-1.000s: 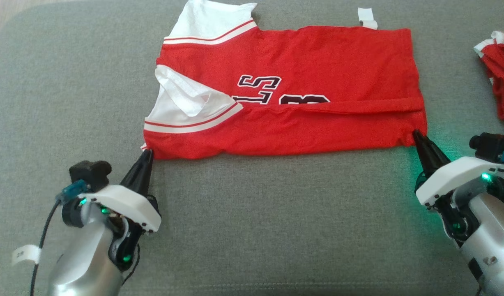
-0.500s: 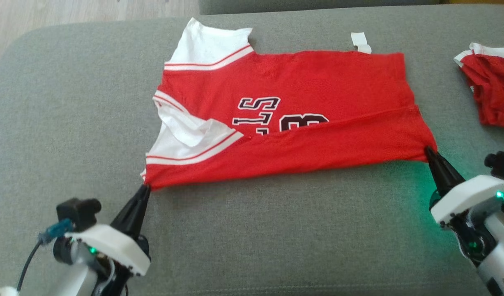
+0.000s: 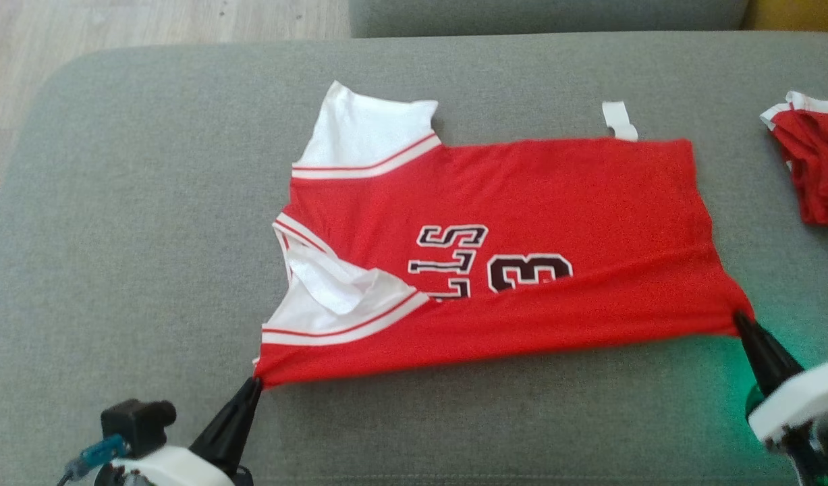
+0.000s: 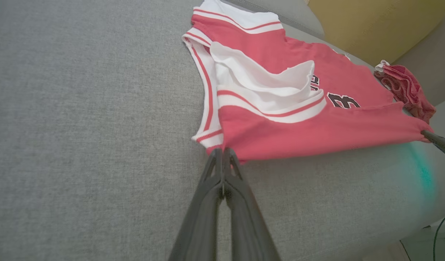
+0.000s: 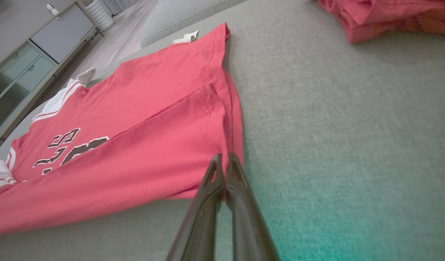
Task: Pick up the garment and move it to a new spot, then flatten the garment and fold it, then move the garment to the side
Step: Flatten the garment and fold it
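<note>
Near flap of jersey (image 3: 521, 196) drawn toward robot, more lettering (image 3: 494, 263) exposed. Both clenched: left pincer (image 3: 253, 383) on near-left corner, right pincer (image 3: 739, 316) on near-right corner. Jersey lies on grey cushion (image 3: 150, 236), near edge taut.

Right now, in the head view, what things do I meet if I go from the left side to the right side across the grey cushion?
left pincer → red jersey, pinched at both of its near corners → right pincer → crumpled red garment at the right edge, further back
</note>
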Controlling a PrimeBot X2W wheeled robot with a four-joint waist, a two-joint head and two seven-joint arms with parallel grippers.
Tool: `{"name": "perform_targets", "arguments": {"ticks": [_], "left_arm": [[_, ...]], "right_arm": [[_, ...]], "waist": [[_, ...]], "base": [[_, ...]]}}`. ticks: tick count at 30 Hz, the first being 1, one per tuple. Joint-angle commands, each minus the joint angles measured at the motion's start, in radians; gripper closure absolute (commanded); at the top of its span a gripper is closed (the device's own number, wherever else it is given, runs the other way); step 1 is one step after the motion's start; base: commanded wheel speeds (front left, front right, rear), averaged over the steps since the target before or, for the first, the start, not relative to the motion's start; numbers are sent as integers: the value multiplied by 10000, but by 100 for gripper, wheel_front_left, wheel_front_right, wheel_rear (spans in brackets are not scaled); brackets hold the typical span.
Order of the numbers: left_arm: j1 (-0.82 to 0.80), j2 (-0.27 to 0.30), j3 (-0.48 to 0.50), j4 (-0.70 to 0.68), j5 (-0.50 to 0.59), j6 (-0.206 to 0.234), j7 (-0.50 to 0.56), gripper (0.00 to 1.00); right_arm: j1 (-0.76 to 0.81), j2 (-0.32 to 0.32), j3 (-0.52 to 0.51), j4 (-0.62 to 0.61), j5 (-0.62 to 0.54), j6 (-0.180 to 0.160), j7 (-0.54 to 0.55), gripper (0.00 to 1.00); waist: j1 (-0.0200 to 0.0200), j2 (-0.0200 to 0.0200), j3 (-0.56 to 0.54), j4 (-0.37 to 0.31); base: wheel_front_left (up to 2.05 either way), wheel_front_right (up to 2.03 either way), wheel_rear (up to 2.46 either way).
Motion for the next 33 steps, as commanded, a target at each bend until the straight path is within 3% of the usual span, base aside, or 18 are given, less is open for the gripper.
{"name": "perform_targets", "arguments": {"ticks": [1,13,14,15,16,17,18,19,20,28,33], "left_arm": [[-195,308,426,-315,-100,122,-150,100],[395,254,-72,-37,-310,284,587,100],[391,256,-98,-6,-347,284,678,100],[374,262,-135,31,-378,275,782,100],[346,287,-196,75,-372,267,907,100],[317,301,-233,112,-350,289,985,100],[294,307,-276,144,-341,301,1066,67],[285,297,-307,178,-372,327,1176,6],[268,291,-307,178,-368,389,1221,0],[-625,610,114,-713,-315,616,1459,0],[-3159,1000,364,-1542,23,370,2233,0]], "right_arm": [[360,-526,-125,-221,63,-9,-219,100],[1922,-54,-1045,-505,-792,-9,-116,100],[1951,13,-1160,-492,-849,-9,-82,91],[1976,76,-1284,-447,-923,-9,-42,59],[1996,133,-1394,-402,-1022,-9,11,0],[2011,188,-1531,-348,-1132,-9,31,0],[2023,245,-1670,-326,-1228,-9,52,0],[2041,297,-1789,-353,-1309,-9,93,0],[2068,329,-1923,-403,-1399,-9,102,0],[2368,529,-2969,-1410,-2274,-9,-76,0],[2322,1025,-3478,-2407,-2960,-9,58,0]], "waist": [[0,0,-64,47],[0,0,-355,-51],[0,0,-363,-65],[0,0,-374,-73],[0,0,-389,-80],[0,0,-405,-86],[0,0,-421,-95],[0,0,-439,-107],[0,0,-458,-116],[0,0,-487,-145],[0,0,-110,-266]], "base": [[0,0,0],[0,0,0],[0,0,0],[0,0,0],[0,0,0],[0,0,0],[0,0,0],[0,0,0],[0,0,0],[0,0,0],[0,0,0]]}}
